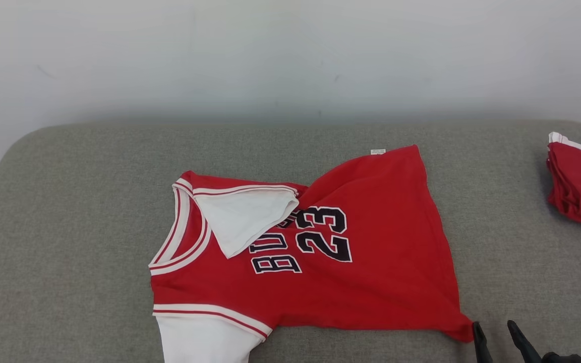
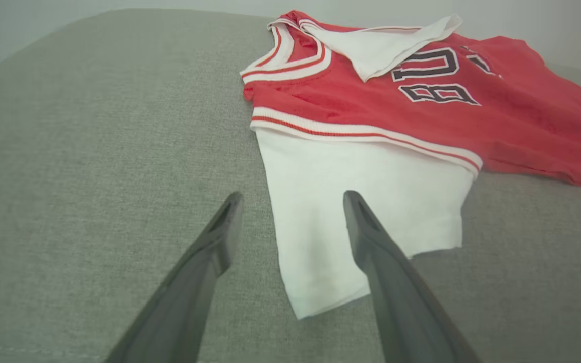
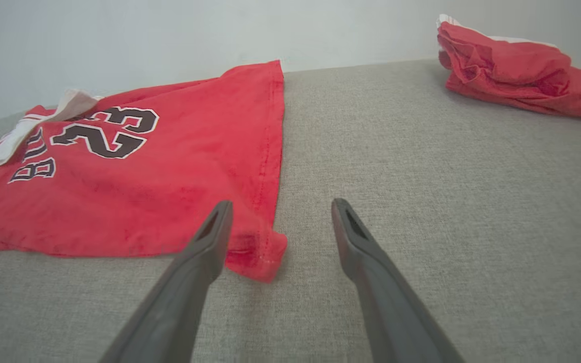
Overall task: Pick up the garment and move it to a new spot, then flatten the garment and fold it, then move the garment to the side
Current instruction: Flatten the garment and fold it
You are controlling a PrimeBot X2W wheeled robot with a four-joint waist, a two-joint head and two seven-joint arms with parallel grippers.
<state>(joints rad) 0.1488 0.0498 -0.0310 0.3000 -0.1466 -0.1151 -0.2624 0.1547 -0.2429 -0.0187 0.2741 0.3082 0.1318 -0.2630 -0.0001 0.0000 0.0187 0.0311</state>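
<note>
Garment [image 1: 371, 242]: red jersey, spread sideways mid-frame on the grey cushion [image 1: 68, 201].
Pile [image 1: 580, 186]: folded red cloth, right edge.
Writing [image 1: 323, 234]: dark "23" and "BU"; the other letters are covered.
Left gripper [image 2: 293, 195]: fingers spread, empty, at the lower white sleeve [image 2: 361, 201].
Right gripper [image 3: 281, 202]: spread, empty, at the hem corner [image 3: 257, 257], lower right.
Tag [image 1: 378, 151]: white, print unreadable.

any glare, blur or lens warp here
Head view: soft even light, no glare, jersey sharp, dim shadow along the wall behind the grey cushion. Left wrist view: left fingers slightly soft, cushion edge bowed by the wide lens. Right wrist view: right fingers likewise soft, faint shadow under the red pile.
</note>
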